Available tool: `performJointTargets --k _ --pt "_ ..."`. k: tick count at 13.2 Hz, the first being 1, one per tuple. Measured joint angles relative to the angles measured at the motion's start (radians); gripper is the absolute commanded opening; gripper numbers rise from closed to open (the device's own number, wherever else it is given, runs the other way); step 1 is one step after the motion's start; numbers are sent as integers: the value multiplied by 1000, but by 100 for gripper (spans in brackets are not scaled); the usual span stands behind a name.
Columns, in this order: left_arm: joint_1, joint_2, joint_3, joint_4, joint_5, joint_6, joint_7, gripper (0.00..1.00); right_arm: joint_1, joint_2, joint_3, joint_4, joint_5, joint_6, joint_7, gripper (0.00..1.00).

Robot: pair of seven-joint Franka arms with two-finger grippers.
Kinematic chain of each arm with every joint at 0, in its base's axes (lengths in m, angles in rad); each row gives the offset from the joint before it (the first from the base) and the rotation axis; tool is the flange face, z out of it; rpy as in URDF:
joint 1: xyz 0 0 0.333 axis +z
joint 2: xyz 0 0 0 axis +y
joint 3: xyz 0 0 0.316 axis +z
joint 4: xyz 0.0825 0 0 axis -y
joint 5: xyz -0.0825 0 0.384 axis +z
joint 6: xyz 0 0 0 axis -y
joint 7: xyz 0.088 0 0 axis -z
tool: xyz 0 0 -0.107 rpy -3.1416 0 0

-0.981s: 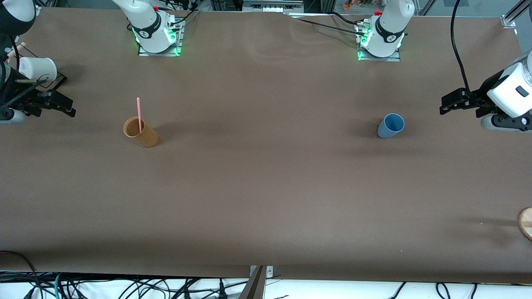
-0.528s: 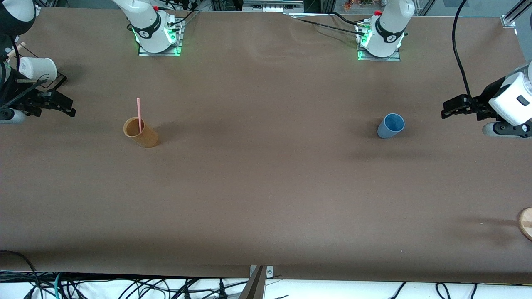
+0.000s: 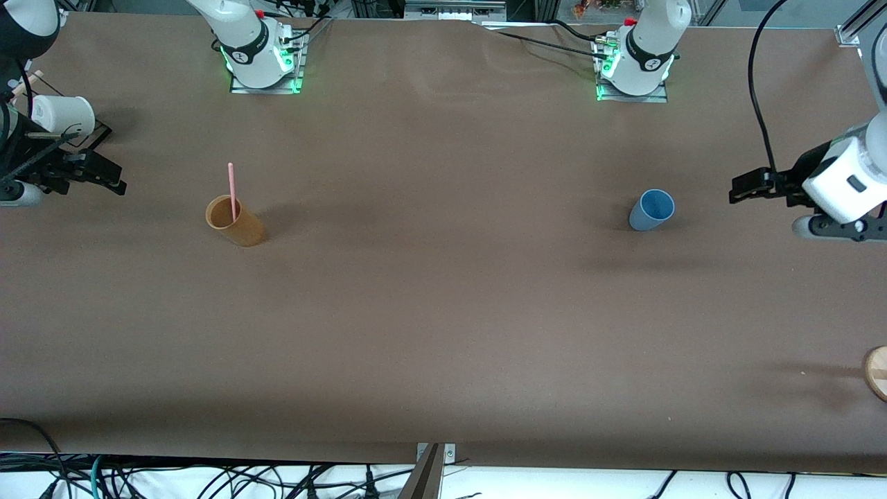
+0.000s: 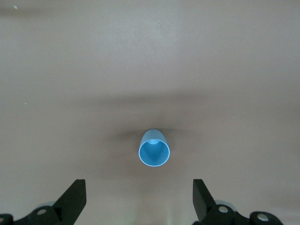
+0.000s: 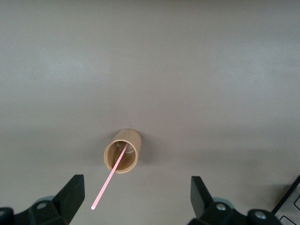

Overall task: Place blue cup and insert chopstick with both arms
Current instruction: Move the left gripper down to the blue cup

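Note:
The blue cup (image 3: 652, 210) stands upright on the brown table toward the left arm's end; it also shows in the left wrist view (image 4: 154, 148). My left gripper (image 3: 739, 187) is open and empty, up in the air beside the cup at the table's end; its jaws (image 4: 139, 204) stand wide apart. The pink chopstick (image 3: 232, 192) leans in the orange-brown cup (image 3: 235, 221) toward the right arm's end; both show in the right wrist view, chopstick (image 5: 110, 180), cup (image 5: 123, 151). My right gripper (image 3: 111, 180) (image 5: 137, 201) is open and empty, waiting beside that cup.
A white cup (image 3: 62, 114) sits on a black stand at the right arm's end of the table. A round wooden piece (image 3: 877, 372) lies at the left arm's end, nearer the front camera. Both arm bases (image 3: 260, 52) stand along the table's edge.
My left gripper has shifted slightly, dipping a little and edging toward the blue cup. The right arm, both cups and the chopstick have not moved.

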Motion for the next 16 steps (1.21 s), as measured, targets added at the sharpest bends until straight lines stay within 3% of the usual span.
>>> performJointTargets --k 3,5,7,12,16 --pt "7 61 2 -13 1 2 7 100 0 0 0 0 0 0 0 100" --pt "15 78 3 -74 29 68 40 100 0 0 0 0 0 0 0 100" --pt "19 56 3 -203 53 214 73 100 0 0 0 0 0 0 0 100" --pt "24 -70 3 -635 56 603 103 100 0 0 0 0 0 -1 0 100" --pt "25 -142 3 -807 56 721 118 100 0 0 0 0 0 -1 0 100"
